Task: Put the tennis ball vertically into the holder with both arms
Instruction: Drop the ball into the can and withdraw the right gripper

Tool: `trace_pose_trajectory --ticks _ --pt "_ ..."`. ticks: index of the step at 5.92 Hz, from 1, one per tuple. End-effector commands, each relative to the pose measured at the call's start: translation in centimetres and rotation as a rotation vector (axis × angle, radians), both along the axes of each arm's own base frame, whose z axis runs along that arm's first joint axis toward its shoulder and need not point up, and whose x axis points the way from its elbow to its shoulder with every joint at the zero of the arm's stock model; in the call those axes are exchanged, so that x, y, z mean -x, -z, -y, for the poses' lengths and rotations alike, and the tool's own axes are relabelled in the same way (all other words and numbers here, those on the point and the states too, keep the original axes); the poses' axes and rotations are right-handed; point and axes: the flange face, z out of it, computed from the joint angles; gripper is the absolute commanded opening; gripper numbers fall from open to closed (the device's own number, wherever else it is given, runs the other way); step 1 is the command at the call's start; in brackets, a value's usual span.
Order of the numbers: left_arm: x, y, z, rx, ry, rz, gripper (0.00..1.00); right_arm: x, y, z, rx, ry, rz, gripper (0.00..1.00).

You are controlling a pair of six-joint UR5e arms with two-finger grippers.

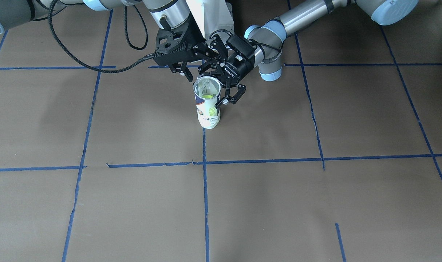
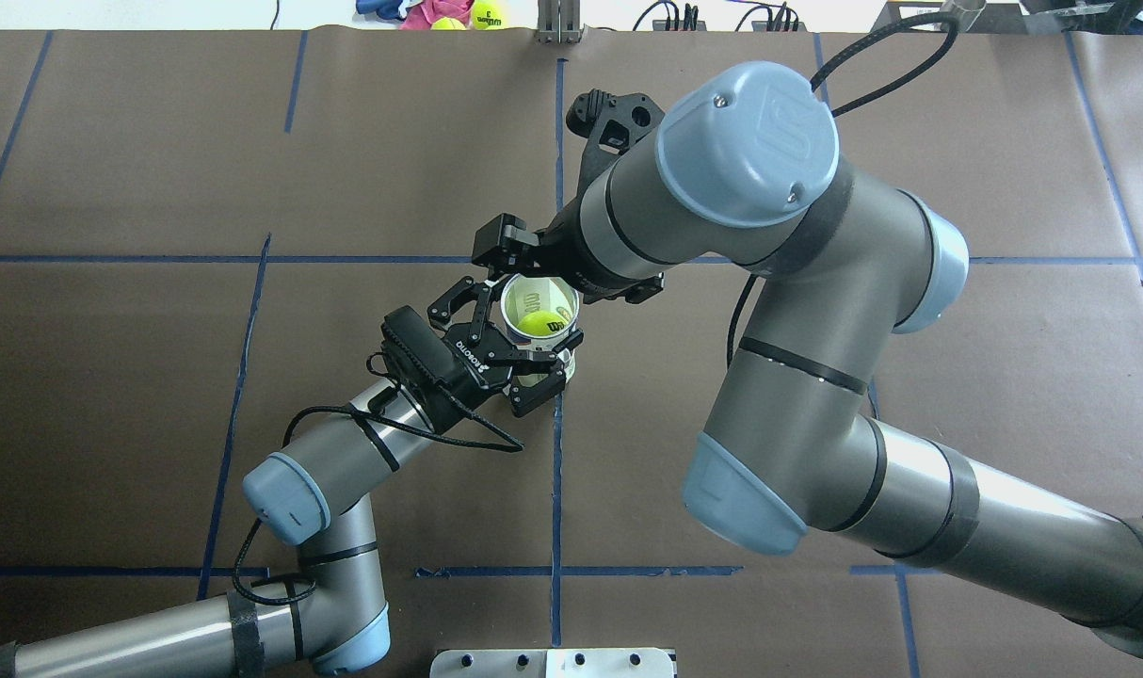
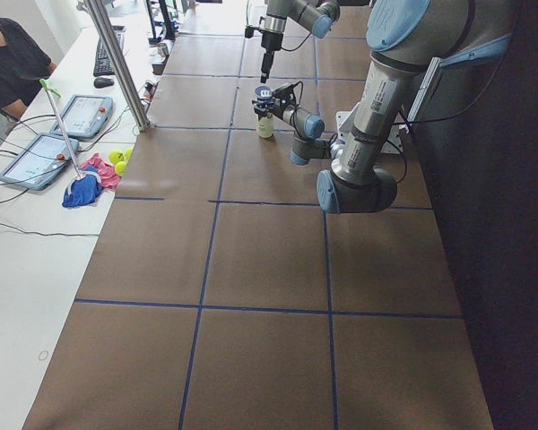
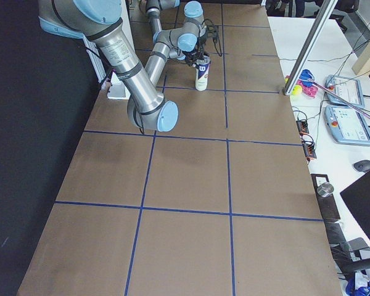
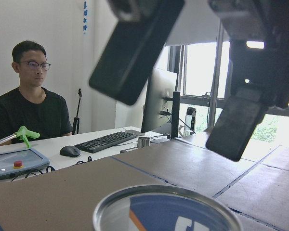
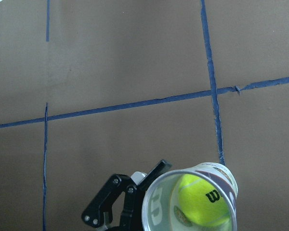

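With the ball point(image 6: 202, 199) resting deep inside the upright can point(image 1: 208, 111) on the surface point(image 1: 315, 200), the left fingers point(image 5: 135, 48) stand open beside its rim, likely as a guard, while the right fingers point(image 1: 187, 75) are open.

Bench point(image 1: 315, 203): covered in brown paper, divided by blue tape lines point(image 1: 205, 189).
Operator point(image 5: 32, 103): seated, dressed in a black shirt and glasses.
Keyboard point(image 5: 106, 141): laid on a white desk point(image 3: 36, 296), just beside a mouse point(image 5: 70, 151).
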Motion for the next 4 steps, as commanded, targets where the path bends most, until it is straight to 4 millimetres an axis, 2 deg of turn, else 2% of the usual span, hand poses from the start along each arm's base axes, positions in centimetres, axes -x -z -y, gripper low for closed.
trace_pose_trajectory --ticks 1,2,3,4 --pt "2.1 -0.7 -0.7 -0.004 -0.003 -0.023 0.99 -7.1 -2.9 4.0 0.069 0.038 0.021 0.99" --pt "5.5 0.1 -1.7 -0.018 -0.005 -0.074 1.00 -10.8 -5.1 6.3 0.026 0.040 -0.002 0.99" --pt "8.1 0.5 -2.5 -0.027 -0.006 -0.109 1.00 -13.2 -7.5 8.0 0.002 0.027 -0.037 0.99" --pt "9.6 2.1 -2.9 -0.039 -0.007 -0.153 1.00 -15.3 -9.4 9.4 -0.020 0.010 -0.069 0.99"
